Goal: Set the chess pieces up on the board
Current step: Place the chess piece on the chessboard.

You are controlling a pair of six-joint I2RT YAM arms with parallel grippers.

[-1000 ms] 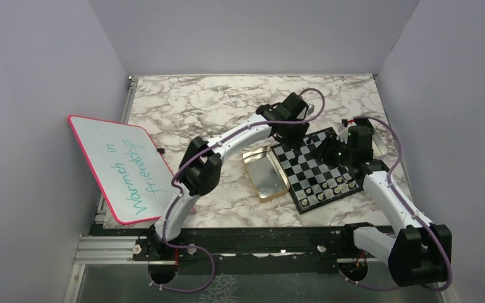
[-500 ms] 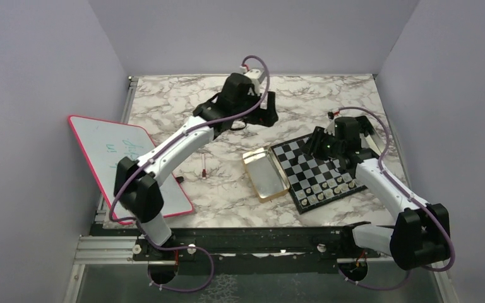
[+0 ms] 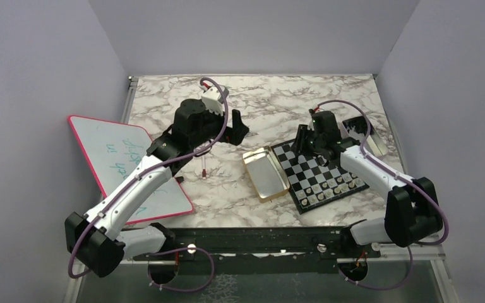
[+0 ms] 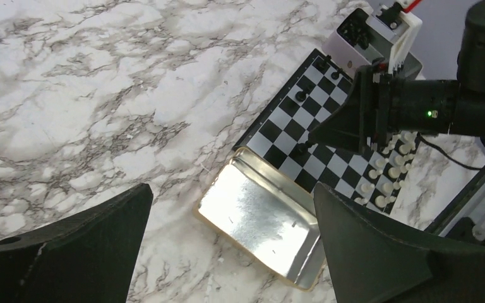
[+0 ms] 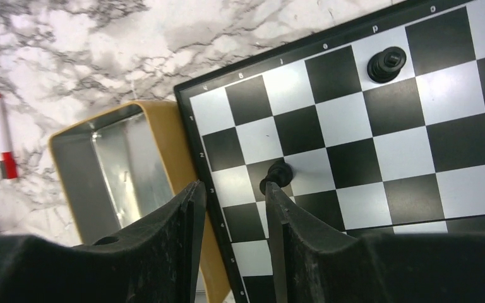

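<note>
1. The board [image 3: 321,169] lies askew on the marble table [image 3: 278,101], toward 3 o'clock from the table's middle.
2. A gold tin [image 3: 266,174] lies just beside the board's 9 o'clock edge, its shiny inside facing up.
3. Most of the chess pieces [image 3: 332,185] in view are pale and crowd the board's rows at about 5 o'clock. A few black ones [image 4: 300,96] stand well apart on the squares toward 12 o'clock.
4. The right gripper [image 3: 303,140] hangs over the board's 9 o'clock corner. Its fingers [image 5: 183,240] stand a narrow gap apart, with the board's edge, some of its squares and the tin's rim showing between them.
5. One black piece [image 5: 278,175] sits just at one fingertip, outside the gap. I cannot tell whether they touch.
6. The left gripper [image 3: 237,132] hovers over bare marble at about 10 o'clock from the tin. Its fingers [image 4: 69,252] are spread wide and grip nothing.
7. A red-capped pen [image 3: 203,165] lies at 9 o'clock from the tin. A pink-rimmed whiteboard [image 3: 110,142] with green writing leans at the table's 9 o'clock edge.
</note>
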